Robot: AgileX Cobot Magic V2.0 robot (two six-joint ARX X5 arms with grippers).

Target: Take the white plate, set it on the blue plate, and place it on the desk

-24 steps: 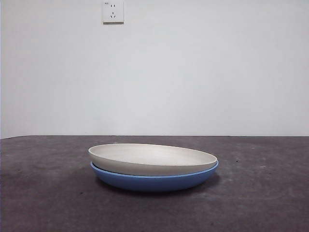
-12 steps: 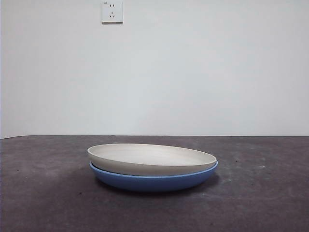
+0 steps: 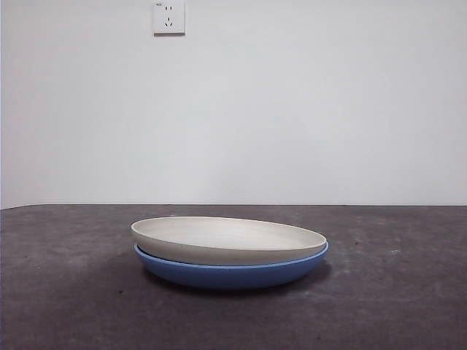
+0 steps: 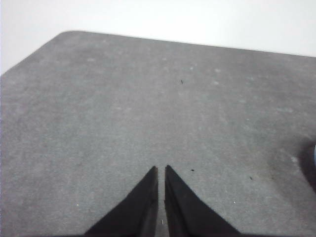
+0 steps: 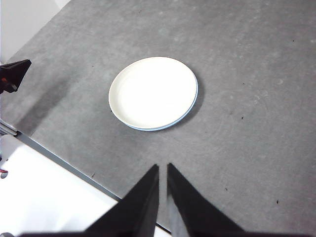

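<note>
Dark speckled desk [image 3: 66,292] carries the white plate [image 3: 226,237], nested in the blue plate [image 3: 233,271] with its rim slightly offset. Both arms are clear of the stack. The right end effector [image 5: 163,168] hangs high with the stack ahead of its tips, and appears the farther one; the left end effector [image 4: 161,169] faces bare desk. Each has its jaws pressed nearly together, holding nothing.

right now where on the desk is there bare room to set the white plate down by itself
Bare desk lies on either side of the stack in the front view, and wide open surface beyond it in the right wrist view. The only taken spot is the middle, where the white plate sits nested on the blue plate. Both grippers are off the plates.
</note>
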